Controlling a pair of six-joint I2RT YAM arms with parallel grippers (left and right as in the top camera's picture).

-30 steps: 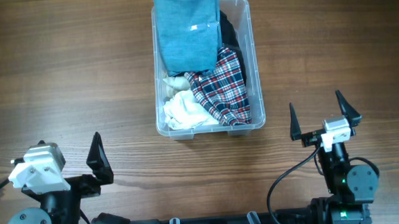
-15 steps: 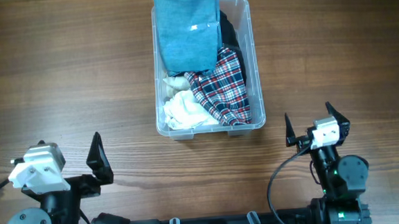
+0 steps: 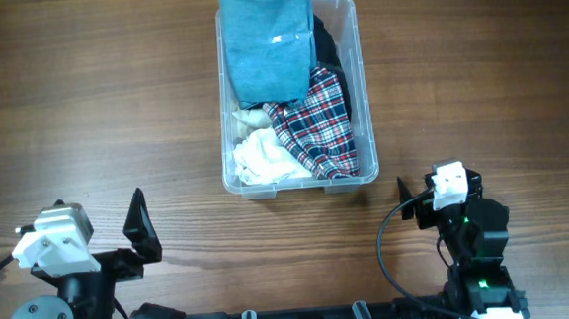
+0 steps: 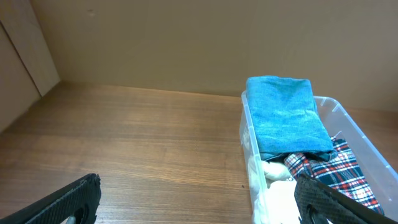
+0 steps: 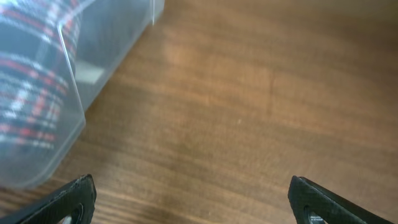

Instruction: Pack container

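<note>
Retracted since the earlier frame, the right gripper point(image 5: 191, 190) sits nearer the counter's point(image 3: 94, 112) front edge, jaws spread, empty. Left gripper point(image 4: 199, 198): likewise spread, empty. The container point(image 3: 365, 95) stands far-centre, holding a blue towel point(image 3: 267, 42) and plaid cloth point(image 3: 320, 123).

No legible txt or labels

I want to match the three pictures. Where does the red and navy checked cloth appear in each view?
Overhead: the checked cloth is at upper centre, in the right half of the container.
Left wrist: the checked cloth is at lower right, just below the blue towel.
Right wrist: the checked cloth is at upper left, blurred, seen through the clear wall.
Shared landmark: the container.
</note>
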